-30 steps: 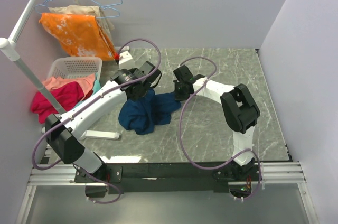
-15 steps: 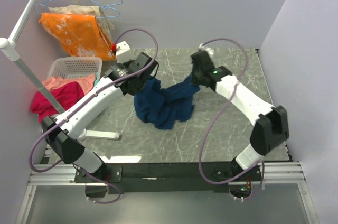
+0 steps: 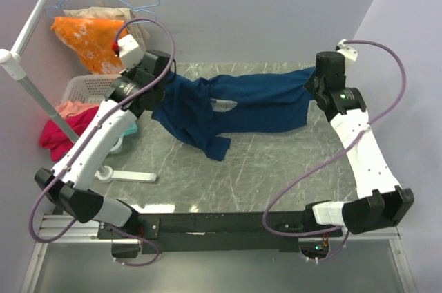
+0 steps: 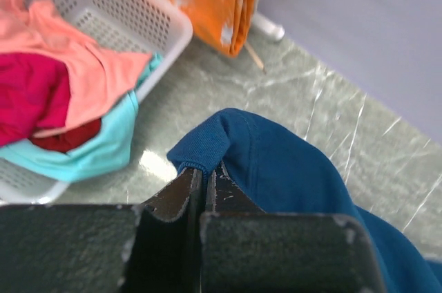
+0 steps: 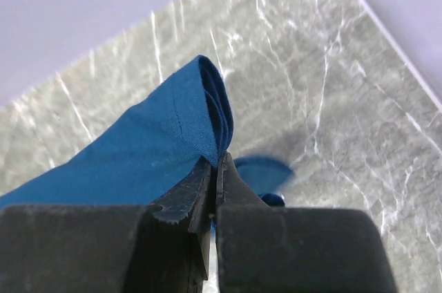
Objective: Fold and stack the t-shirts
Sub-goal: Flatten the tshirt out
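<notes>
A navy blue t-shirt point(image 3: 242, 103) hangs stretched between my two grippers across the back of the marble table point(image 3: 276, 162), its lower part drooping toward the tabletop; a small pale patch shows near its middle. My left gripper point(image 3: 157, 87) is shut on one end of it; in the left wrist view the jaws pinch a folded hem of the shirt point(image 4: 276, 162) at the gripper point(image 4: 205, 172). My right gripper point(image 3: 316, 84) is shut on the other end; in the right wrist view the jaws clamp a folded edge of the shirt point(image 5: 152, 141) at the gripper point(image 5: 215, 162).
A white laundry basket point(image 3: 97, 87) with pink, red and teal clothes point(image 3: 72, 124) stands at the left, also in the left wrist view point(image 4: 138, 13). An orange cloth point(image 3: 93, 44) hangs on a rack point(image 3: 27, 37) with hangers. Walls close the back and right.
Both grippers moved apart and toward the back, left going left, right going right. The bunched shirt has been pulled out into a long stretched band between them.
</notes>
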{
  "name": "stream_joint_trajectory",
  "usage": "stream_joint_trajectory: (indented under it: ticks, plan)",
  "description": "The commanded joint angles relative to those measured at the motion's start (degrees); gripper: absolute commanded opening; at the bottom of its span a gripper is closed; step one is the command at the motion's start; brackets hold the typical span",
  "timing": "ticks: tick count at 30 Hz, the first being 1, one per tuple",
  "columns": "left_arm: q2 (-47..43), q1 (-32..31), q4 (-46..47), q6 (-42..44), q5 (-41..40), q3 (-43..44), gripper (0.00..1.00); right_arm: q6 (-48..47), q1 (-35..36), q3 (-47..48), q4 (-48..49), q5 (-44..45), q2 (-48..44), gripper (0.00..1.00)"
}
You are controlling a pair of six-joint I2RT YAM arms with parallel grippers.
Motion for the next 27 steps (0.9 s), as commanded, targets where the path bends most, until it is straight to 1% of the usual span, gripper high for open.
stream_joint_trajectory:
  ticks: [1, 5, 9, 11, 13, 15, 19, 22, 24, 27]
  plan:
    - [-3.5, 1.3, 4.9, 5.2, -1.3, 1.7, 0.01, 0.8, -1.2, 2.0, 1.9, 2.9, -4.6, 0.00]
    - [-5.1, 1.4, 7.2, 8.7, -1.1, 3.0, 0.01, 0.4, -1.8, 2.4, 2.9, 3.3, -8.6, 0.00]
    - [-6.6, 1.3, 3.8, 8.8, -1.1, 8.5, 0.01, -0.2, -1.8, 3.2, 3.1, 4.4, -12.2, 0.00]
    - [-8.1, 1.4, 2.8, 8.1, -0.6, 8.6, 0.01, -0.5, -1.8, 2.8, 2.8, 4.6, -14.5, 0.00]
    - [-11.6, 1.3, 3.3, 8.4, 0.5, 6.8, 0.01, -0.6, -1.8, 2.2, 2.7, 4.6, -16.8, 0.00]
    - [-14.8, 1.3, 4.3, 10.3, 1.3, 5.6, 0.01, -0.5, -1.8, 1.2, 2.1, 5.0, -18.6, 0.00]
    - [-18.4, 1.3, 3.2, 12.6, 1.8, 6.0, 0.01, -0.6, -1.8, -0.6, 2.1, 6.1, -23.7, 0.00]
    - [-22.8, 1.3, 6.8, 16.0, 3.4, 3.4, 0.01, -0.5, -1.8, -1.8, 2.8, 6.3, -26.5, 0.00]
    - [-23.8, 1.3, 7.8, 18.0, 3.5, 3.5, 0.01, -0.1, -1.8, -1.8, 3.0, 6.0, -27.0, 0.00]
    - [-21.2, 1.3, 7.7, 19.2, 3.1, 4.9, 0.01, 1.1, -1.8, -1.3, 2.1, 6.4, -25.5, 0.00]
